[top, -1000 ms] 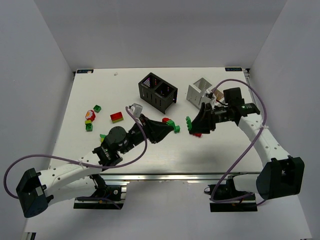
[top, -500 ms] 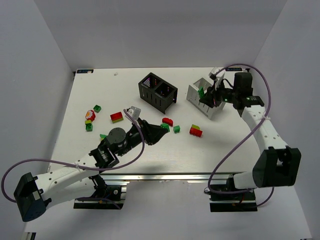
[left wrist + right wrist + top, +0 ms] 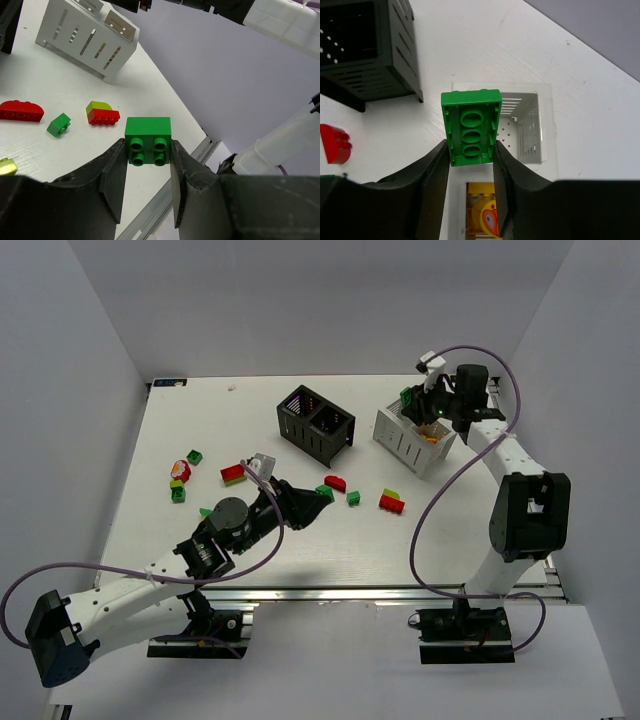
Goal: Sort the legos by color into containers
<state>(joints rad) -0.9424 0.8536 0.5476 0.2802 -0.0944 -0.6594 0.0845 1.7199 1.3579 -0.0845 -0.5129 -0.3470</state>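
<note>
White surface, far right: with right tool gripping green brick above white bin, centre over empty compartment, not yellow-holding side, release low; left tool clenched on 2x2 green brick, mid-surface.

Not fully readable from my station:
1. Black bin: cut off at the right wrist view's upper left. Its compartments are too dark in the top view for me to tell contents.
2. Red brick: clipped by that view's left edge.
3. Yellow-and-orange piece in the white bin: bottom centre, masked by the long green brick and the fingers. I cannot name it.
4. Yellowish brick: clipped at the left wrist view's left edge.
5. Small cluster, top view's left: too small for me to separate.
</note>
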